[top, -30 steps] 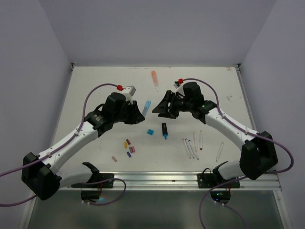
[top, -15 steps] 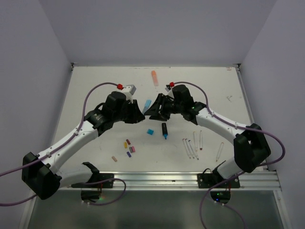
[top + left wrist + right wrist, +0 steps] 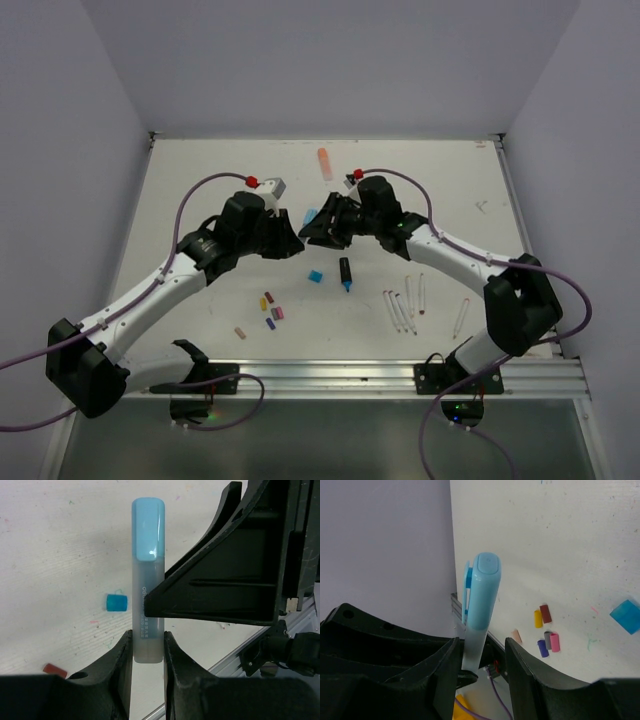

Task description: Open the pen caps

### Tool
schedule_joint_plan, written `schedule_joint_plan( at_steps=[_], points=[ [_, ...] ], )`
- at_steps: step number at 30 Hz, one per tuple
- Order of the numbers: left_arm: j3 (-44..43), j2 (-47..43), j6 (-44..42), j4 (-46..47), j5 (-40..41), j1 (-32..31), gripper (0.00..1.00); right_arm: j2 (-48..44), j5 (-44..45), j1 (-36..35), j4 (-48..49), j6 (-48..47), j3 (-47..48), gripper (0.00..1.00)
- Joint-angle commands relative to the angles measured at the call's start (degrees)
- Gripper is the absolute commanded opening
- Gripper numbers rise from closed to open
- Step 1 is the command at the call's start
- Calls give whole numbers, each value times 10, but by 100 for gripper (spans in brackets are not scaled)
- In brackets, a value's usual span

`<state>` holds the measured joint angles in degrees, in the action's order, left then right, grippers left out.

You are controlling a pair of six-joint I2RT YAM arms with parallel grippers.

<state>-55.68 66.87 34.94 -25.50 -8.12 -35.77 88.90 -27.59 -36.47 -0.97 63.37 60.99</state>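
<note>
Spanning the view: white table (image 3: 200, 200) (scuffed with faint ink specks), bearing all items below.

- Left arm (image 3: 150, 290) and right arm (image 3: 470, 260): both reach inward and meet above the table's middle.
- Left gripper (image 3: 148, 645): fingers pinch the lower end of a highlighter (image 3: 145, 580), clamped on its translucent grey barrel, which stands lengthwise out from the jaws.
- Right gripper (image 3: 481, 650): fingers spread, straddling the same barrel just below the cap; a narrow gap shows on either side, so no grip is seen.
- Pale blue cap (image 3: 485, 590): seated on the highlighter's far end, clip along one side, held clear of the table between the two grippers.
- Black marker (image 3: 345, 272): lying near the table's centre, blue tip bared, pointing toward the arm bases.
- Salmon marker (image 3: 324, 162): lying alone toward the far edge.
- Thin white pen barrels (image 3: 405, 305): several lying side by side on the right, one more apart to their right.
- Loose blue cap (image 3: 316, 276): on the table just left of the black marker.
- Small caps (image 3: 545, 627): yellow, dark red, purple, grey and pink, clustered on the left near side; a peach cap (image 3: 516, 635) lies slightly apart.
</note>
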Motion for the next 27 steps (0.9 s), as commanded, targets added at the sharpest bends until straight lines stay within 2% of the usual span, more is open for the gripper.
schedule_joint_plan(
  at_steps=[1, 2, 5, 6, 8, 10, 11, 13, 16, 17, 19, 20, 21, 25, 27],
  points=[
    [-24, 0, 1, 3, -7, -4, 0, 13, 16, -6, 35, 12, 25, 44],
    [-25, 1, 0, 3, -6, -4, 0, 15, 15, -8, 37, 17, 29, 42],
    [-26, 1, 0, 3, -5, -4, 0, 28, 14, -17, 41, 22, 40, 27],
    [-26, 0, 0, 3, -6, -4, 0, 29, 13, -19, 41, 22, 42, 14],
    [-27, 0, 0, 6, -18, -4, 1, 26, 12, -24, 40, 20, 42, 0],
    [-27, 3, 0, 8, -31, -4, 15, 20, 14, -23, 33, 16, 34, 0],
    [-27, 3, 0, 8, -36, -4, 25, 10, 13, -23, 24, 5, 31, 0],
    [-19, -6, -5, 19, -51, -3, 34, 0, 15, -21, 12, -12, 23, 0],
    [-9, -24, -13, 30, -58, 4, 56, -24, 6, -19, -22, -55, 12, 0],
    [-7, -30, -13, 29, -56, 7, 69, -29, 1, -18, -30, -75, 8, 0],
    [4, -41, -10, 26, -60, 24, 81, -48, -11, -14, -38, -91, -4, 0],
    [8, -44, -6, 24, -66, 34, 93, -53, -16, -13, -42, -105, -8, 0],
    [21, -51, 4, 25, -76, 46, 98, -59, -21, -12, -46, -112, -10, 0],
    [55, -70, 30, 72, -167, 124, 100, -78, -87, -13, -53, -142, -26, 0],
    [65, -68, 44, 114, -203, 133, 99, -83, -119, -12, 1, -133, -42, 0]
  ],
)
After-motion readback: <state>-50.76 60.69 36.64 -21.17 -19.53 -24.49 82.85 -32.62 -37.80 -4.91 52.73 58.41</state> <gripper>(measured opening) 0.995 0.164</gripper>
